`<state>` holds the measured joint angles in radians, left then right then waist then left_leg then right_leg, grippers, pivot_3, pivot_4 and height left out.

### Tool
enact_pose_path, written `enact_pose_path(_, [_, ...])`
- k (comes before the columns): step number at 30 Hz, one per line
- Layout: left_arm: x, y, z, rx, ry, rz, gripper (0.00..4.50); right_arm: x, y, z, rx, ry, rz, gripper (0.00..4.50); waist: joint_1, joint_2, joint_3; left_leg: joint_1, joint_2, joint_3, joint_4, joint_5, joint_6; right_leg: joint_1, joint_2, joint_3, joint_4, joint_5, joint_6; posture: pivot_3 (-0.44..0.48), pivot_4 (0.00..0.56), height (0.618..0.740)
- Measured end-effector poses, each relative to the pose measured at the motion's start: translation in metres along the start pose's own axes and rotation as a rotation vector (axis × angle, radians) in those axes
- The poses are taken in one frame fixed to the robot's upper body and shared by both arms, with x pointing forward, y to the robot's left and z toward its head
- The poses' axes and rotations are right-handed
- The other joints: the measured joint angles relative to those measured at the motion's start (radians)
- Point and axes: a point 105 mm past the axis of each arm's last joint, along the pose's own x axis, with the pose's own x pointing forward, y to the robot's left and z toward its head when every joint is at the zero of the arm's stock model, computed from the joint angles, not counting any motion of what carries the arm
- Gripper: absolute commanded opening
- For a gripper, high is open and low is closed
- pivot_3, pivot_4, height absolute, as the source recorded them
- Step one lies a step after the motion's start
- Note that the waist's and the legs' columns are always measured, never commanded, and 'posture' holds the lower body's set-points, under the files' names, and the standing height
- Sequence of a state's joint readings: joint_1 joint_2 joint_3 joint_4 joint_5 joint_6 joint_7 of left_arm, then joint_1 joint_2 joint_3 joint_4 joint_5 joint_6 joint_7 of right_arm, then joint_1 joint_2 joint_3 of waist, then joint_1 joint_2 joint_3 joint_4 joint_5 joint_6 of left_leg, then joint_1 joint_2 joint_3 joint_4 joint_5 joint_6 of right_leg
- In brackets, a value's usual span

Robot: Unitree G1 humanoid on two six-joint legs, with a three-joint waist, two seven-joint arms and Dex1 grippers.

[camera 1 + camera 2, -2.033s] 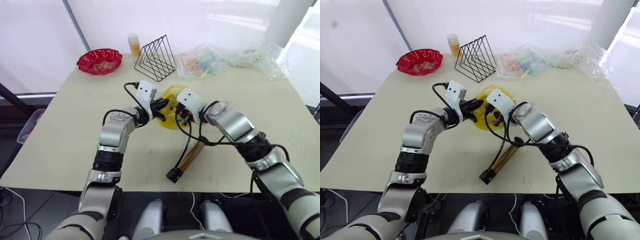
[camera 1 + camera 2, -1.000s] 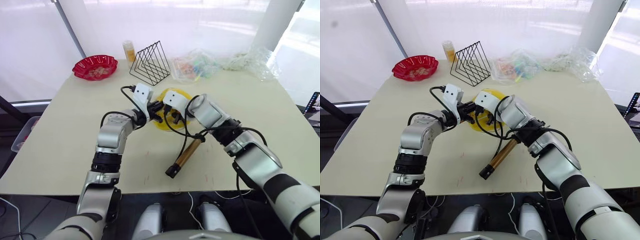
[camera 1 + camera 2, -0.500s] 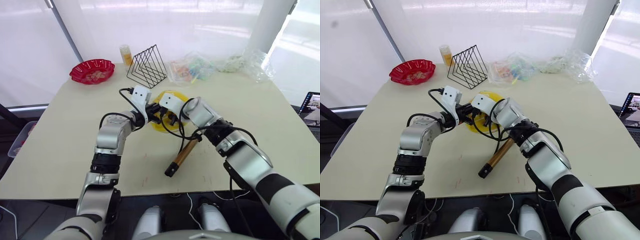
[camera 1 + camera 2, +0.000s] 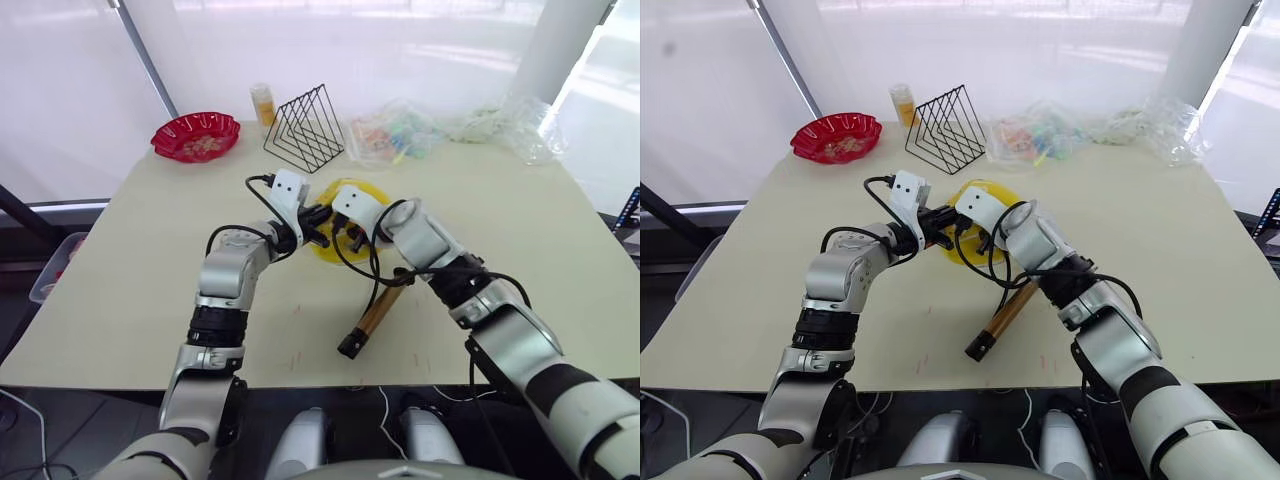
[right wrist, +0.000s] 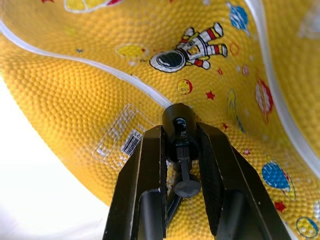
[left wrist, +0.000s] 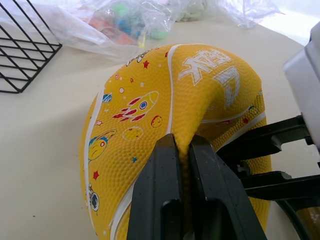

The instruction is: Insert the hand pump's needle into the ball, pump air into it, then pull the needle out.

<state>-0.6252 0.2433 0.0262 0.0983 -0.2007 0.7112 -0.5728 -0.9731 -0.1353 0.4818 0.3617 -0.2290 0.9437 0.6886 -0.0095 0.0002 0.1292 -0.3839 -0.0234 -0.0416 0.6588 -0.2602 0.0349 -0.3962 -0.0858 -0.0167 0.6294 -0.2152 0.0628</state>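
Pinching a raised fold of the ball (image 6: 165,100), the left gripper (image 6: 182,150) is holding its two black fingers (image 6: 160,190) almost closed, with only the thin ridge of yellow rubber squeezed between them. The ball is sitting limp and caved in, its rocket and star prints bulging just beyond the fingertips. Coming at it from the opposite side, the right gripper (image 5: 180,137) is clamping its fingers (image 5: 145,170) on the small black fitting (image 5: 178,122) at the end of the hose (image 4: 372,285), and the fitting's round face is pressing against the pebbled yellow skin close to a small barcode label (image 5: 122,140). The needle itself cannot be made out. An astronaut print is lying a little past the fingertips.

Seen from the head, the two grippers are meeting over the ball near the middle of the table (image 4: 150,270), fingertips nearly facing each other. Behind the right gripper's wrist, toward the robot, the hose is looping down to the hand pump (image 4: 375,312), which is lying flat on the table, black end cap nearest the table's front edge. Farther off beyond the ball, a black wire rack (image 4: 305,125) is standing, with a small yellow bottle (image 4: 263,102) and a red bowl (image 4: 196,136) beside it and crumpled clear plastic bags (image 4: 400,130) along the far edge.
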Motion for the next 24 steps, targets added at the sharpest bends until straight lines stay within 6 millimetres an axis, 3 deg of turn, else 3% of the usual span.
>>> enact_pose_path(2, [0.001,-0.001,0.001,0.001,-0.003,-0.003,0.00,-0.005,0.004,-0.002,0.019,-0.007,0.012,2.23,0.004,0.000,0.001,-0.001,-0.001,-0.001,-0.003,0.000,0.000,0.000,0.000,-0.001,-0.004,0.000,0.000,0.000,0.150,0.737])
enact_pose_path(5, [0.002,-0.002,0.003,0.003,-0.005,-0.013,0.00,-0.016,0.002,-0.011,0.073,-0.021,0.008,4.01,0.011,0.002,0.005,-0.004,-0.003,-0.002,-0.005,0.001,-0.002,-0.002,-0.002,-0.002,-0.005,0.000,0.000,0.000,0.150,0.737])
enact_pose_path(6, [0.002,-0.002,0.003,0.004,-0.007,-0.014,0.00,-0.019,0.002,-0.010,0.080,-0.032,0.008,4.34,0.012,0.002,0.006,-0.005,-0.003,-0.003,-0.005,0.001,-0.002,-0.003,-0.002,-0.003,-0.005,0.000,0.000,0.000,0.150,0.737])
enact_pose_path(15, [0.005,-0.003,0.005,0.009,-0.013,-0.024,0.00,-0.052,-0.003,-0.012,0.062,-0.150,-0.017,4.43,0.023,0.002,0.008,-0.011,-0.005,-0.009,-0.005,0.003,-0.003,-0.007,-0.001,-0.009,-0.004,0.000,0.000,0.000,0.150,0.737])
enact_pose_path(24, [0.006,-0.005,0.007,0.023,-0.013,-0.036,0.00,-0.095,-0.003,-0.026,0.243,-0.425,-0.039,4.43,0.026,0.001,0.009,-0.014,-0.006,-0.016,-0.005,0.004,-0.005,-0.006,-0.001,-0.014,-0.005,-0.001,0.000,0.000,0.150,0.737])
